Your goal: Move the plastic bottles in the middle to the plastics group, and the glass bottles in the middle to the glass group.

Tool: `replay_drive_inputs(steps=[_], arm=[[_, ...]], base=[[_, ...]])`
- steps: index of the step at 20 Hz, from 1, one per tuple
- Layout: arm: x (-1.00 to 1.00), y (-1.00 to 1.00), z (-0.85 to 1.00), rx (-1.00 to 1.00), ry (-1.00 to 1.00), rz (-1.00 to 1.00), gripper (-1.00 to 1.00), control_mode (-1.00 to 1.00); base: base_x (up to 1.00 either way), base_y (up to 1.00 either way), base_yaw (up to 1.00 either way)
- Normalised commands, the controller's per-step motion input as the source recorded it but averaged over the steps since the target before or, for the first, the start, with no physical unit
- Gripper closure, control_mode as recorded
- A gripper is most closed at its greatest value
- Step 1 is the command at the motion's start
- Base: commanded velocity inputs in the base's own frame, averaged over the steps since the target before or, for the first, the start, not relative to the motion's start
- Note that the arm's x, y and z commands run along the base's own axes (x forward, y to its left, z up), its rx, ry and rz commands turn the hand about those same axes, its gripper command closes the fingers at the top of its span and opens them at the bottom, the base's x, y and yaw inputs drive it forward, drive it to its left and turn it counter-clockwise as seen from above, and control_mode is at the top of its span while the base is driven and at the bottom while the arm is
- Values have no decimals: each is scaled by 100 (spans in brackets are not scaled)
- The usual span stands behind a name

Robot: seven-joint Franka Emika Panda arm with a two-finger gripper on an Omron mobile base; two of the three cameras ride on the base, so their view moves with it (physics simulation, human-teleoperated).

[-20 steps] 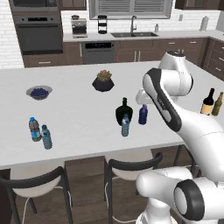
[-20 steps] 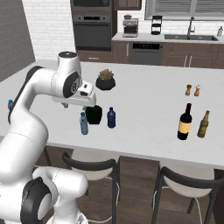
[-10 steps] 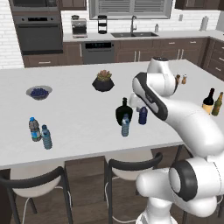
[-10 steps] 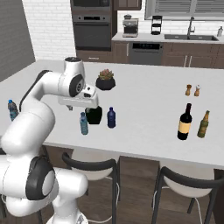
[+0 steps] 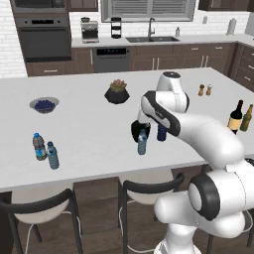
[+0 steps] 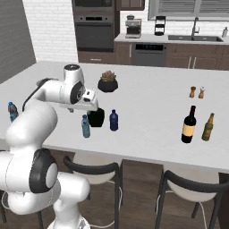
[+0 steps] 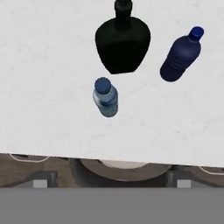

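A: What's the room like?

B: A kitchen with dark cabinets, an oven (image 5: pixel 43 42) and a sink (image 5: pixel 151 38) along the back wall, and in front of it a long white island surface (image 5: pixel 89 134) with stools (image 5: pixel 42 211) tucked under its near edge.

A: Where are the middle bottles?

B: Take the squat black bottle (image 5: pixel 136 130) as the landmark; it stands upright near the middle of the surface. The clear bottle with the blue cap (image 5: pixel 142 142) stands just in front of it, toward the stools, close but apart. The navy bottle (image 5: pixel 161 132) stands just beside the black one, on the side toward the wine bottle. In the hand view, the black bottle (image 7: pixel 123 41) is at the top, the clear one (image 7: pixel 105 97) below it and the navy one (image 7: pixel 180 53) off to the right.

A: And the groups?

B: From the black bottle, the two small water bottles (image 5: pixel 45 151) stand well apart toward the far left of the surface, near the front edge. The tall wine bottle (image 5: pixel 235 116) and the olive-green bottle (image 5: pixel 246 118) stand side by side well apart at the opposite end. A potted succulent (image 5: pixel 117 92) sits behind the black bottle, a bowl of blueberries (image 5: pixel 44 104) further left, and salt and pepper shakers (image 5: pixel 205 90) toward the back right.

A: The arm?

B: It bends over the middle trio, the gripper (image 6: pixel 91 105) above and just in front of the clear bottle. Its jaws stand wide apart, released, grasping nothing.
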Motion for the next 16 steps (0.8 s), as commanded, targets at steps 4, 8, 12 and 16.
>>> replay_drive_inputs(steps=[4,8,12,16], arm=[[2,32,-16,0,-18,0,-100,-100],[31,26,-22,0,-16,0,-100,-100],[47,1,-19,0,-13,-1,-100,-100],[13,0,0,0,0,0,-100,-100]], base=[[0,0,0],[0,0,0],[0,0,0],[0,0,0]])
